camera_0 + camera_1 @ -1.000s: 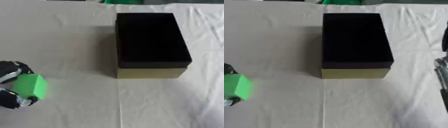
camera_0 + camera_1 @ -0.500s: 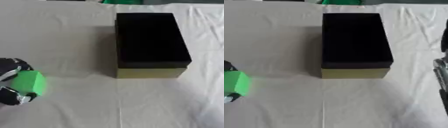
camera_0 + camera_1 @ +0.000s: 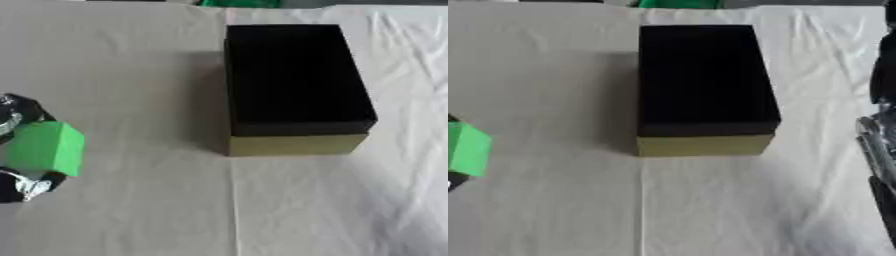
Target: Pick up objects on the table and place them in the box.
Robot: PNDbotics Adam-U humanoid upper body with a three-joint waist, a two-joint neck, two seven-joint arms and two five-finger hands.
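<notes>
A: Left hand [image 3: 19,150], at the left edge: how is it noted?

B: Curled round a green block [image 3: 47,148], which is held above the cloth [image 3: 131,75], well left of the box [image 3: 293,82].

A: Right hand [image 3: 878,150]?

B: Seen only in part at the right edge; its fingers cannot be told.

A: The box?

B: Open, black inside, olive-walled; set at centre on the cloth.

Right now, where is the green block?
At the far left edge, the green block sits in the left hand, well left of the box.
</notes>
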